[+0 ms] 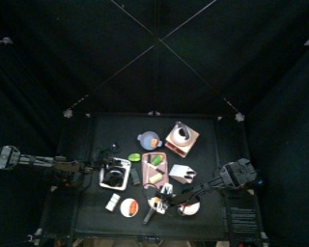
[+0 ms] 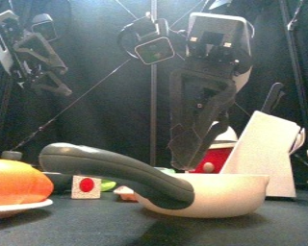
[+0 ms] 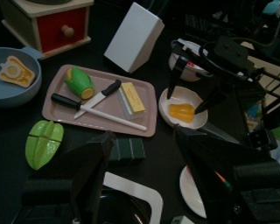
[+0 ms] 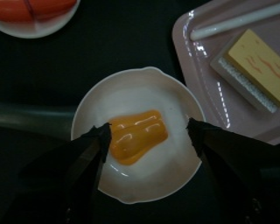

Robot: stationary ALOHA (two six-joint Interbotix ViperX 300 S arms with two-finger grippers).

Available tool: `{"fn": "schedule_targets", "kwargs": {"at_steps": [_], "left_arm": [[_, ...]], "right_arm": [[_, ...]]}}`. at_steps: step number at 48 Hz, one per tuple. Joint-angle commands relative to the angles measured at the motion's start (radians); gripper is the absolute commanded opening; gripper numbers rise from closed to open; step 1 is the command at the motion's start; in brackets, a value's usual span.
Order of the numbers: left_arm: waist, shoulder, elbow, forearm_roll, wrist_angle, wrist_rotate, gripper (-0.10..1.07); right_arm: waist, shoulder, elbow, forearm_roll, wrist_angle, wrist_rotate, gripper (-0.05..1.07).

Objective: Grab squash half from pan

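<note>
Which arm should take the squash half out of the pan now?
Right. The right gripper hangs directly over the pan, jaws open on either side of the squash half. The left arm rests away from it, across the pink board.

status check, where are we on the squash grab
Right gripper open, jaws either side of the squash half, not closed on it. Squash sits in the pan. Left gripper idle, off to the side. Nothing blocking.

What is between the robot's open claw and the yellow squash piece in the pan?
Nothing. In the right wrist view the right gripper hangs open above the squash half, which lies bare in the pan.
</note>
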Motion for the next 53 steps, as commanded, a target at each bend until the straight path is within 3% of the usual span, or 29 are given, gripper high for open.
{"fn": "schedule_targets", "kwargs": {"at_steps": [1, 22, 53], "left_arm": [[0.005, 0.003, -0.012, 0.002, -0.006, 0.002, 0.93], [0.005, 0.002, -0.011, 0.002, -0.005, 0.002, 0.93], [0.006, 0.002, -0.008, 0.002, -0.002, 0.003, 0.93]], "right_arm": [[0.005, -0.02, 0.006, -0.017, -0.025, -0.002, 1.0], [0.006, -0.02, 0.092, -0.044, -0.172, 0.0, 1.0], [0.009, -0.006, 0.101, -0.084, -0.183, -0.002, 1.0]]}}
